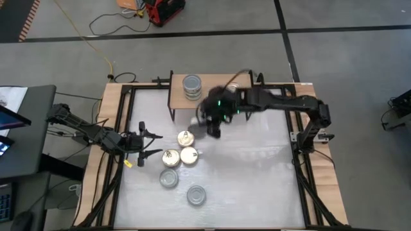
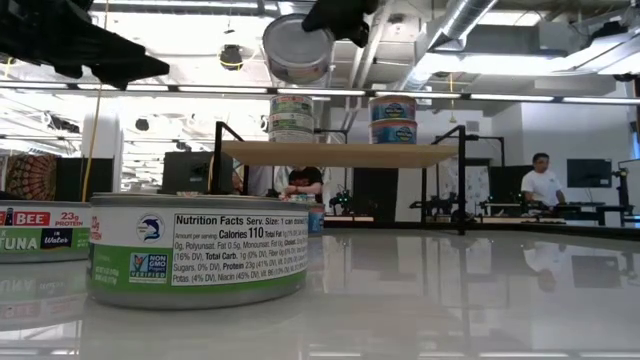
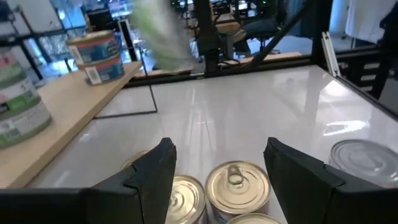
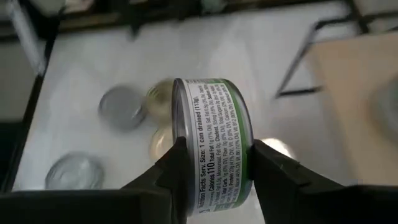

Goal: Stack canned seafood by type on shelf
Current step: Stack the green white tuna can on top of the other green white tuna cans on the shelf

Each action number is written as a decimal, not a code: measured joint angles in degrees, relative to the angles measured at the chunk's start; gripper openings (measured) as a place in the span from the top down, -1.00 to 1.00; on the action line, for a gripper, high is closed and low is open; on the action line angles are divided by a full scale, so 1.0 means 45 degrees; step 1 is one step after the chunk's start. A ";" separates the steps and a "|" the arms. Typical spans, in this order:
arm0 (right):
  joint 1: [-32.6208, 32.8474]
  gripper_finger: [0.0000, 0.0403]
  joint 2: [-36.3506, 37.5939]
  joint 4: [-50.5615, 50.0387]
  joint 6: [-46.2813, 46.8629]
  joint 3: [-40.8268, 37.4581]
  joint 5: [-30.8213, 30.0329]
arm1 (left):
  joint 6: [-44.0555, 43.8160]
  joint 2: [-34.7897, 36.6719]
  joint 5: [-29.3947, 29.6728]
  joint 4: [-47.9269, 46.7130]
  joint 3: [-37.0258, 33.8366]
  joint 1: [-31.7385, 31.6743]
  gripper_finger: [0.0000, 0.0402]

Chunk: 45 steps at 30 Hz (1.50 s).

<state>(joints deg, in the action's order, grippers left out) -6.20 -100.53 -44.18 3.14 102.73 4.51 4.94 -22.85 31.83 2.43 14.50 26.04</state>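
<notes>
My right gripper (image 1: 212, 126) hangs in the air in front of the shelf (image 1: 183, 101) and is shut on a green-labelled tin (image 4: 212, 146). The low view shows that tin (image 2: 295, 48) high above the board. The wooden shelf (image 2: 340, 153) carries a green-label stack (image 2: 292, 120) and a blue-label stack (image 2: 393, 120). My left gripper (image 3: 217, 171) is open and well above the table's left part, its fingers just short of the gold-lidded tins (image 3: 237, 183). Four gold-lidded tins (image 1: 185, 137) and two silver-lidded tins (image 1: 168, 178) stand on the table. My right gripper pinches the green-labelled tin between its two fingers (image 4: 177, 168), one on each flat end. The label wall (image 4: 214, 124) faces the wrist camera. The tin is lifted clear and tipped onto its edge, with one round face (image 2: 292, 45) turned toward the table's near side.
A green-label tin (image 2: 197, 248) and part of another tin (image 2: 30, 232) stand close to the near edge. A silver-lidded tin (image 1: 196, 194) sits nearest the front. The table's right half (image 1: 257, 167) is bare. People sit in the room beyond the table (image 2: 540, 180).
</notes>
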 joint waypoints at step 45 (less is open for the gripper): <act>-0.6818 0.19 -0.3123 0.3444 0.4638 0.2940 0.7745 | 0.4292 0.0010 0.1708 0.1065 0.0000 0.0000 -0.16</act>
<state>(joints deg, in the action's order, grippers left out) -36.88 -114.58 -28.68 24.01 115.96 39.36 24.26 -22.81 39.52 7.22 14.50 26.04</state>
